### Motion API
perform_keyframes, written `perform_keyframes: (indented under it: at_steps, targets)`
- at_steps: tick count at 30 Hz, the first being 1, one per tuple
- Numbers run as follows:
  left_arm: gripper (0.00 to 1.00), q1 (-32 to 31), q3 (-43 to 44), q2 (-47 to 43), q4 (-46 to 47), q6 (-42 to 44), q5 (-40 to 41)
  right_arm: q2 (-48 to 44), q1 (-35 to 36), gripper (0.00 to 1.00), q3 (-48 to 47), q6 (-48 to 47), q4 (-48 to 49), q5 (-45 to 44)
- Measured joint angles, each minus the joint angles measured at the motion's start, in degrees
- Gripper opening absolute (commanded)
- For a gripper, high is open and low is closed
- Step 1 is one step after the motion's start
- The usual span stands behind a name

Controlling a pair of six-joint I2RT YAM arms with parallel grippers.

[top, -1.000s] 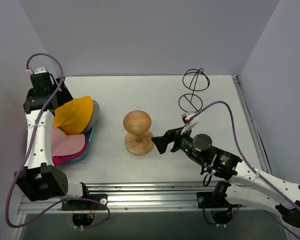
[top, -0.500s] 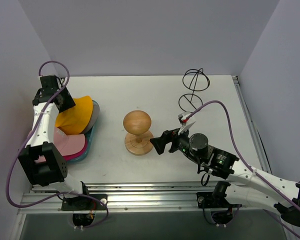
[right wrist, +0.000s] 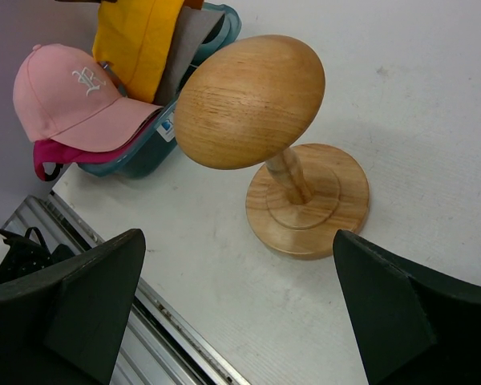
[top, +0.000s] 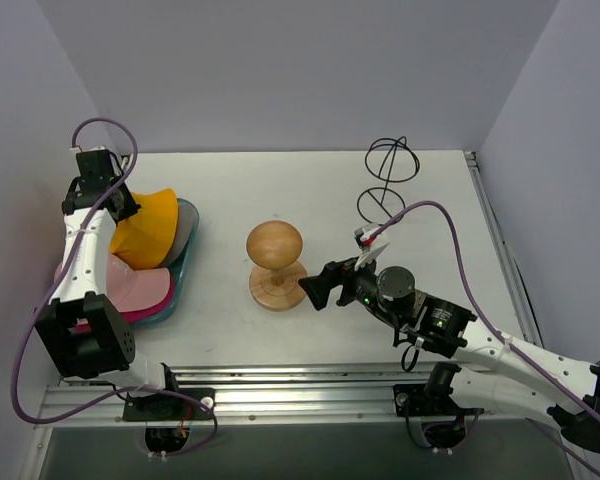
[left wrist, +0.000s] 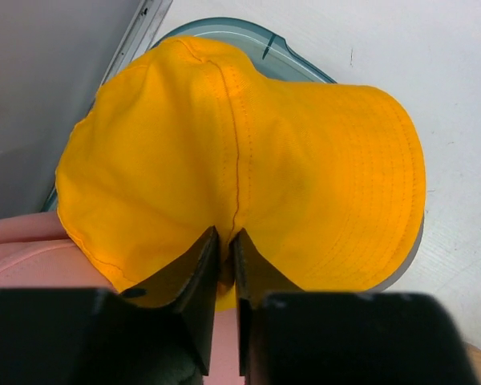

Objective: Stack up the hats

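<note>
Yellow hat [left wrist: 248, 152] in tray [top: 190, 215] at left edge of table [top: 430, 180], left gripper [left wrist: 224, 241] pinching its fabric; right gripper [right wrist: 236, 241] wide open, facing wooden stand [top: 274, 243].

white emblem [right wrist: 86, 79] on pink cap [right wrist: 60, 108], unreadable

The white table [top: 440, 220] carries a teal tray [top: 193, 238] by its left edge and a wooden mushroom-shaped stand [top: 275, 262] near its middle. A black wire stand [top: 385, 185] sits toward the far right corner.
</note>
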State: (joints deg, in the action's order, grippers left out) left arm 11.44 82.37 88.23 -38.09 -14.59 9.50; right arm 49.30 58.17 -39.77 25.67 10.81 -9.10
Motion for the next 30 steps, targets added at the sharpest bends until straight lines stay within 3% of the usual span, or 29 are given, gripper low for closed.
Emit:
perform_keyframes:
  at_steps: [4,7,10,21,30]
  targets:
    - [0.1,0.0,0.0,-1.0,0.4,0.1,0.2,0.0,0.0,1.0,0.0,0.0,0.0,0.0]
    - [0.18,0.0,0.0,-1.1,0.7,0.1,0.2,0.0,0.0,0.99,0.0,0.0,-0.1,0.0]
    - [0.03,0.0,0.0,-1.1,0.8,0.0,0.3,0.0,0.0,1.0,0.0,0.0,-0.6,0.0]
    - [0.02,0.0,0.1,-2.2,0.8,0.0,4.9,-0.7,0.0,0.99,0.0,0.0,-1.2,0.0]
    - [0.02,0.0,1.9,-8.9,0.8,-0.4,9.0,-1.0,0.0,0.99,0.0,0.0,-1.2,0.0]
